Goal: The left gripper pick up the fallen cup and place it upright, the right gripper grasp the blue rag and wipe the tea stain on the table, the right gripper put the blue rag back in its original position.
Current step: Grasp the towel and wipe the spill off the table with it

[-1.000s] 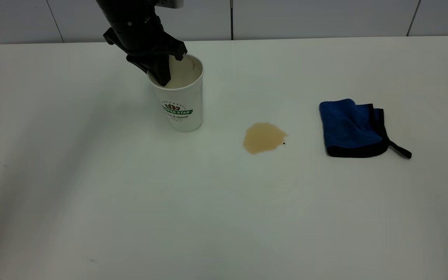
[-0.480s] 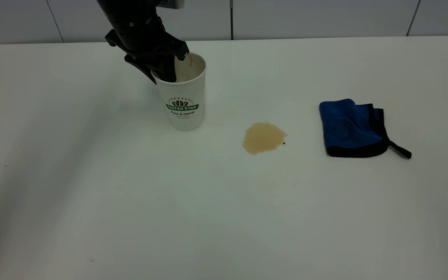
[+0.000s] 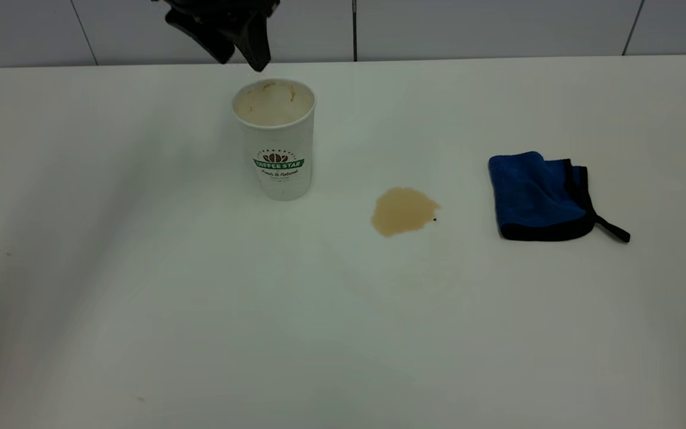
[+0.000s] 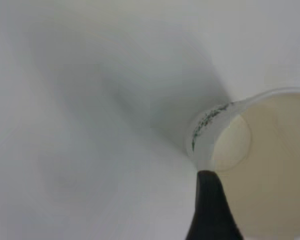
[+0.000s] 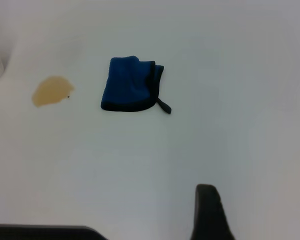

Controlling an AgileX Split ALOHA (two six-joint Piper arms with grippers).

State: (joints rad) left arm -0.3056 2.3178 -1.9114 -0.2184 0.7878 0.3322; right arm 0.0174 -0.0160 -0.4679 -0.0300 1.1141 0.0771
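1. Exterior view: a white worktop (image 3: 140, 286) seen from above. The cup (image 3: 276, 138) stands upright toward the back left, mouth up, cream inside stained brown, green logo facing the camera. Just above and behind its rim hangs the left gripper (image 3: 242, 50), black, pointing down, partly cut off by the top edge. Its jaws are parted and hold nothing, clear of the cup. To the right of the cup lies the tea stain (image 3: 404, 211), a light-brown puddle, and farther right the blue rag (image 3: 538, 196), folded, black strap trailing right. Cup, stain and rag are well apart.

2. Left wrist view: one black fingertip (image 4: 210, 210) hangs above the cup's (image 4: 270, 165) open mouth, not touching it.

3. Right wrist view: the right gripper (image 5: 140, 220) hovers high over bare worktop (image 5: 230, 60), jaws spread, empty. The rag (image 5: 131, 91) and stain (image 5: 51, 90) lie far off, side by side, untouched.
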